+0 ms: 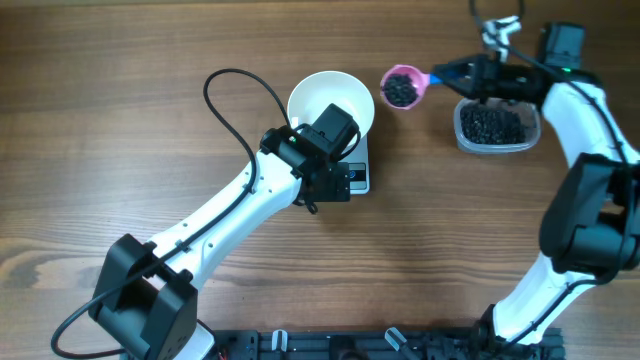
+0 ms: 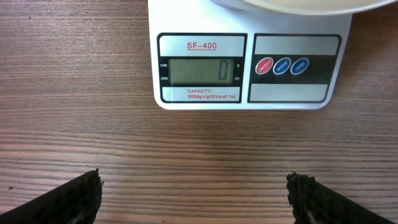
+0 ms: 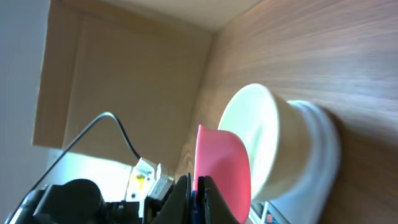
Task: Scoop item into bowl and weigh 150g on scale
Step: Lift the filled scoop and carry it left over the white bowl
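Overhead view. My left tool (image 1: pixel 325 150) hangs with its fingers spread wide over the front of the scale (image 1: pixel 358 178), whose display (image 2: pixel 202 71) shows zero. The bowl (image 1: pixel 331 100) sits on the scale, at 12 o'clock from the display. My right tool (image 1: pixel 470 74) is clamped on the handle of the pink scoop (image 1: pixel 385 80). The scoop is loaded with the item (image 1: pixel 400 92) and lies at 3 o'clock from the bowl, just beside its rim. More of the item fills the clear tub (image 1: pixel 495 127), at 2 o'clock on the counter (image 1: pixel 150 60).

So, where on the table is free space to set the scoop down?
Bare wood lies left of the bowl, and on the tub's near side, between the scale and the right arm. Between bowl and tub it is crowded.
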`<state>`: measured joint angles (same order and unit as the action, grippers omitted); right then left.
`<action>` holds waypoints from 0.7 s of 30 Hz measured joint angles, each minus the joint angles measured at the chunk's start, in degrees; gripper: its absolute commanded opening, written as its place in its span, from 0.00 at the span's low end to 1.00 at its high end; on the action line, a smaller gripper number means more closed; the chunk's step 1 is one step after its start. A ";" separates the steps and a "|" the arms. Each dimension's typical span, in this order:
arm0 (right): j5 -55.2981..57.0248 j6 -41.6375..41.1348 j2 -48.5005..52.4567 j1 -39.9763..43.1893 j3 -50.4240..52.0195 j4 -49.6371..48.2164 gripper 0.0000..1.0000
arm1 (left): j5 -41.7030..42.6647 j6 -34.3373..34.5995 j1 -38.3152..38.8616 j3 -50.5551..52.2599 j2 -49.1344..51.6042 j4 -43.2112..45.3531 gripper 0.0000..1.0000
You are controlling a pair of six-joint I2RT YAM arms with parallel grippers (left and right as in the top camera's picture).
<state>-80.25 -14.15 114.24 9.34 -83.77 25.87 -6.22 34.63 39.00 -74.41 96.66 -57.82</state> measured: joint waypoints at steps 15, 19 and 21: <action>27.36 5.68 -3.37 -17.38 0.07 -9.99 0.04 | 0.00 0.00 0.00 0.00 0.00 -0.04 1.00; 35.60 23.54 -10.27 -22.08 0.07 -7.63 0.04 | 0.00 0.00 0.00 0.00 0.00 -0.02 1.00; 36.98 31.47 -11.08 -23.58 0.07 -7.45 0.04 | 0.00 0.00 0.00 0.00 0.00 0.00 1.00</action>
<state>-43.27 17.32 103.15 -14.24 -83.70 18.41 -6.22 34.63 39.00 -74.41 96.66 -57.82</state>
